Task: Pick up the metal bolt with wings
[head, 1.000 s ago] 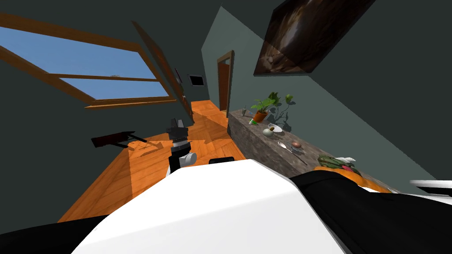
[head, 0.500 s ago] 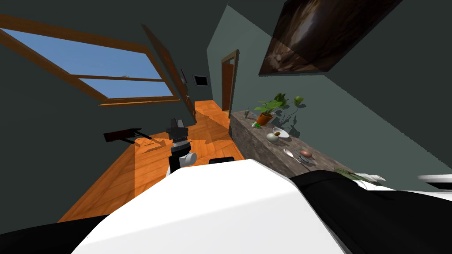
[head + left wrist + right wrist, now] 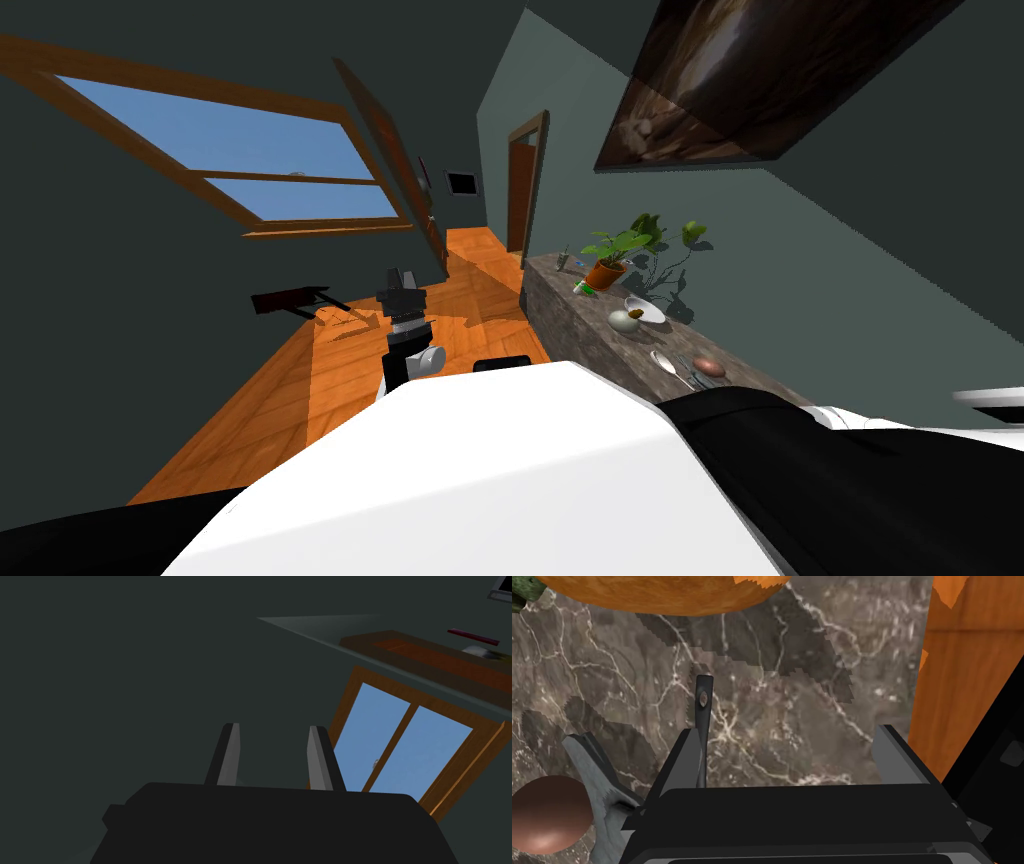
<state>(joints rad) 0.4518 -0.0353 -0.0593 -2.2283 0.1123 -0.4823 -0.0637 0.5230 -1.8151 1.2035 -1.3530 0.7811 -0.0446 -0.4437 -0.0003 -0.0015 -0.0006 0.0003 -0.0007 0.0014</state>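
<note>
- Right pincer (image 3: 786,741) spread wide over the dark veined marble worktop (image 3: 612,676), slim black handle (image 3: 703,707) beside 1 finger.
- Left pincer (image 3: 273,731) narrow, holding nothing.
- Grey winged metal bolt (image 3: 563,258) close beside the right pincer's left finger, next to the brown egg.

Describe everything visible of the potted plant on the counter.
The potted plant stands upright toward the far end of the dark, pale-veined stone counter, close to the grey-green wall. Broad green leaves on thin stems rise from a small orange-brown pot, whose base rests on the countertop. Its shadow falls on the wall behind. A small green and white thing lies just beside the pot; whether they touch cannot be told.
</note>
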